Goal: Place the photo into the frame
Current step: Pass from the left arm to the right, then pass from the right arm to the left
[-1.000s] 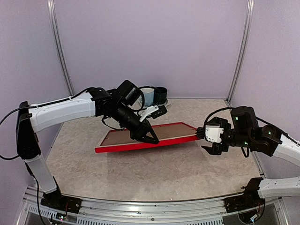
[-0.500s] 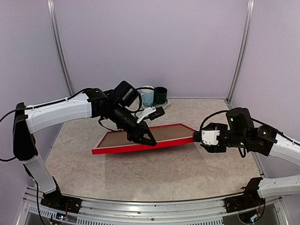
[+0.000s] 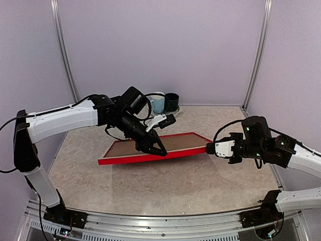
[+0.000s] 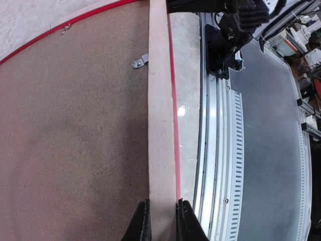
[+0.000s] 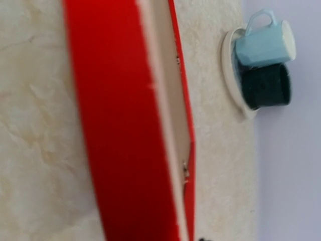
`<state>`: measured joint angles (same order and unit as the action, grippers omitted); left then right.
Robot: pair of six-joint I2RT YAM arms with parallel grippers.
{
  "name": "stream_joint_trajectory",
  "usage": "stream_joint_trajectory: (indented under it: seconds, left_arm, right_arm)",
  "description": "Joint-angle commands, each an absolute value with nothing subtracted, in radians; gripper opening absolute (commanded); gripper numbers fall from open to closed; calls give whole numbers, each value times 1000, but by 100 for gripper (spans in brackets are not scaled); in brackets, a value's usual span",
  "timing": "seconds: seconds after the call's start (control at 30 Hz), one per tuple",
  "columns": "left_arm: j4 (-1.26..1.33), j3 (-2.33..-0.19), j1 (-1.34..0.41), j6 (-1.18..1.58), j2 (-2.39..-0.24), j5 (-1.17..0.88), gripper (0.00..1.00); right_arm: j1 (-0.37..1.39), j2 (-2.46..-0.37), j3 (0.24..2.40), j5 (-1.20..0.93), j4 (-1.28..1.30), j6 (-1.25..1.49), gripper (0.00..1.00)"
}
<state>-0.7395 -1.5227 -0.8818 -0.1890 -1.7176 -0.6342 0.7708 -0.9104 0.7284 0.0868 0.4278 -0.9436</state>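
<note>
The frame (image 3: 131, 158) hangs tilted over the table, red front edge toward the camera, right end higher. Its back faces up and shows a brown backing board (image 3: 125, 146). My left gripper (image 3: 156, 149) is shut on the near rail close to its middle. In the left wrist view the black fingertips (image 4: 142, 221) pinch the pale wood rail (image 4: 159, 125) beside the board (image 4: 70, 140). My right gripper (image 3: 210, 147) is closed on the frame's right corner. The right wrist view is filled by the red frame (image 5: 115, 125), its fingers almost entirely out of the picture. The photo is out of view.
A light blue mug (image 3: 159, 103) and a dark cup (image 3: 172, 100) stand on a white saucer (image 5: 230, 75) at the table's back edge, behind the frame. The metal rail (image 4: 215, 150) and arm bases run along the near edge. Purple walls enclose the table.
My right gripper stayed at the frame's right corner and its jaws closed from wide open. The frame and the left gripper shifted slightly left.
</note>
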Motion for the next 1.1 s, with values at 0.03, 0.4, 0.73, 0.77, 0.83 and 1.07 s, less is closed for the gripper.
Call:
stream_joint_trajectory:
  seconds: [0.03, 0.4, 0.73, 0.77, 0.83, 1.07]
  left_arm:
    - [-687, -1529, -873, -219, -1657, -673, 0]
    - [-672, -1539, -861, -204, -1629, -621, 61]
    - [-655, -1573, -1048, -322, -1527, -79, 99]
    - [-661, -1569, -1084, -349, -1527, -16, 99]
    - [-671, -1567, -1135, -394, -1539, 107, 99]
    - [-701, -1602, -1247, -484, -1613, 287, 99]
  right_arm:
    - [781, -912, 719, 83, 417, -926, 6]
    - [790, -936, 810, -11, 506, -874, 0]
    - [790, -965, 895, -140, 602, -827, 0]
    - [790, -962, 902, -158, 606, -821, 0]
    - [790, -955, 905, -178, 608, -815, 0]
    - [790, -931, 902, -180, 597, -791, 0]
